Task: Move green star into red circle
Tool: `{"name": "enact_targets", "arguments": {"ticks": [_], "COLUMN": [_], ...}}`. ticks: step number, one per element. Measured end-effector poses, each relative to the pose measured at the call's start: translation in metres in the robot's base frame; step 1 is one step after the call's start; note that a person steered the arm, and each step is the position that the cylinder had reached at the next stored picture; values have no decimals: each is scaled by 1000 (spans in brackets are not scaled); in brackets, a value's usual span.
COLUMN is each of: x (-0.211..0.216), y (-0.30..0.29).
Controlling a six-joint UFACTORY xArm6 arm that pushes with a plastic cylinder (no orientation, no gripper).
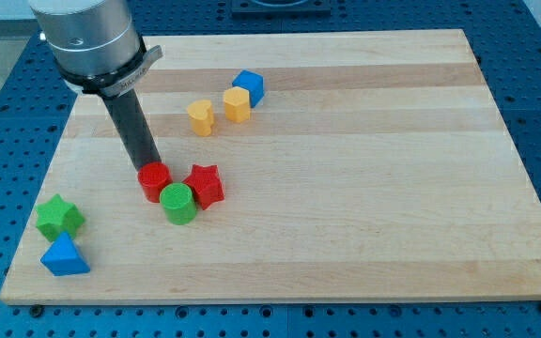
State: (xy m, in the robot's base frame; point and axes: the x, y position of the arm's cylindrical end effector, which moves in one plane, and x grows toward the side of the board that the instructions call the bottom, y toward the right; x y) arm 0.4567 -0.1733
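Note:
The green star (60,217) lies near the view's lower left, just above the blue triangle (65,255). The red circle, a red cylinder (155,181), stands left of centre, touching the green cylinder (177,203) and next to the red star (205,185). My tip (148,167) is at the red cylinder's top left edge, right behind it, and far to the upper right of the green star.
A yellow heart (200,117), a yellow hexagon (237,103) and a blue cube (249,86) sit in a row towards the view's top centre. The wooden board (364,188) is bounded by a blue perforated table on all sides.

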Motion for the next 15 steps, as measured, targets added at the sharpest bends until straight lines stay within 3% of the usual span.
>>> {"name": "enact_targets", "arguments": {"ticks": [2,3,5,9,11,15], "x": [-7,-5,67,85,127,55], "y": [-114,-131,-131,-113,-117,-30]}}
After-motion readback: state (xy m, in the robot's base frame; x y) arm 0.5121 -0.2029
